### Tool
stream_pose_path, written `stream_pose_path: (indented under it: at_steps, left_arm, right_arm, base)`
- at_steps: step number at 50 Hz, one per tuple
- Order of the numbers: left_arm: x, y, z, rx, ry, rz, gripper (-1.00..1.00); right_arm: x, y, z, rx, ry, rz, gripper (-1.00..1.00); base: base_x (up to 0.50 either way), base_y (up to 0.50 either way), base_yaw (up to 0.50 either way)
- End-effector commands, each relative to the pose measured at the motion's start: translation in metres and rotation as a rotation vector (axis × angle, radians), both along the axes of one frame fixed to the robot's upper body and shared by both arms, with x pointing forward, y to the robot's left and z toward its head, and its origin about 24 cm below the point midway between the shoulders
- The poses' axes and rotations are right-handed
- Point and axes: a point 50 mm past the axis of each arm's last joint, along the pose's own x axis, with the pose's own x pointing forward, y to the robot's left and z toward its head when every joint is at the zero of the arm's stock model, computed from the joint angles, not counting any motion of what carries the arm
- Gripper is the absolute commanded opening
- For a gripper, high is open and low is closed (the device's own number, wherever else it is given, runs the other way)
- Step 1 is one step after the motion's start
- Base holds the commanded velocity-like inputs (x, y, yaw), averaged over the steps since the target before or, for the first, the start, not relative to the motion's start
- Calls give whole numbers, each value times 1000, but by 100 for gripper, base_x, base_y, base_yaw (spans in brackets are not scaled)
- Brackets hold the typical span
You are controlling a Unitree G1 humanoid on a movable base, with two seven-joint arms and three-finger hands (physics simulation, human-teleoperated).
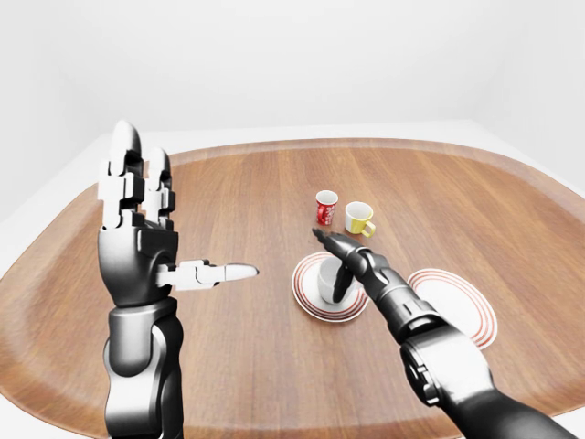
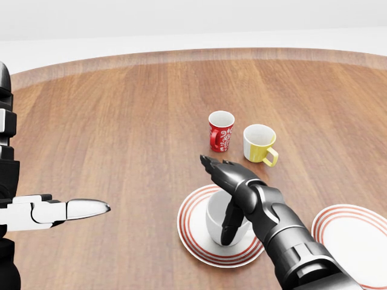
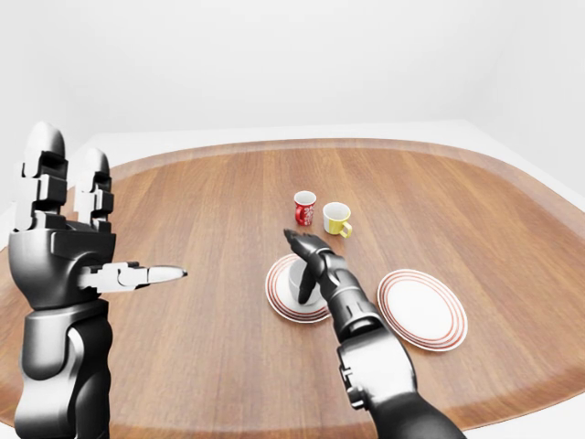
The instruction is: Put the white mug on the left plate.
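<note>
The white mug stands upright on the left plate, a white plate with red rings. My right hand is over the mug. Its fingers reach past the rim toward the view's top, and the thumb hangs down the mug's near side. The fingers are spread, not closed round the mug. My left hand is raised at the left of the left-eye view, open and empty, fingers upright and thumb pointing right.
A second red-ringed plate lies to the right. A red patterned mug and a yellow mug stand just above the left plate in the head view. All rest on a wooden table with a raised rim.
</note>
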Motion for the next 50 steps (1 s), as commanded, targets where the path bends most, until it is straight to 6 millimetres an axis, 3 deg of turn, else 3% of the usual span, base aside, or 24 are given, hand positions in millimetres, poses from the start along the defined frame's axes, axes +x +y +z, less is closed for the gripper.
stream_pose_path:
  at_steps: [1,10,17,23,24,25,26,29,30,34,39,45,50]
  left_arm:
    - [0,0,0,-1,1,0,97]
    - [0,0,0,1,0,0,97]
    - [0,0,0,2,1,1,98]
    - [0,0,0,1,0,0,98]
    - [0,0,0,2,-1,0,98]
    - [0,0,0,2,-1,0,98]
    - [0,0,1,2,-3,-1,97]
    - [0,0,0,2,2,-1,97]
    - [0,-1,0,2,-2,-2,98]
    - [0,0,0,2,-2,-1,97]
    - [0,0,1,1,-6,0,98]
    - [0,1,1,1,-7,2,98]
    - [-1,1,2,0,-11,3,98]
  right_arm:
    - [0,0,0,-5,3,8,100]
    - [3,4,11,8,-27,26,100]
    - [3,16,34,84,-52,104,100]
    - [-7,28,76,225,-37,129,100]
    - [-15,39,96,298,-57,215,100]
    - [-16,40,98,301,-63,226,100]
    - [-23,49,119,378,-144,272,100]
    - [-31,57,144,446,-231,336,100]
    - [-36,61,161,511,-283,371,100]
    - [-46,66,180,604,-338,445,100]
    - [-29,57,148,587,-188,379,100]
    - [-18,50,167,734,-252,336,100]
    - [-17,44,160,735,-245,310,100]
  base:
    - [0,0,0]
    - [0,0,0]
    - [0,0,0]
    - [0,0,0]
    - [0,0,0]
    - [0,0,0]
    - [0,0,0]
    - [0,0,0]
    - [0,0,0]
    - [0,0,0]
    - [0,0,0]
    - [0,0,0]
    - [0,0,0]
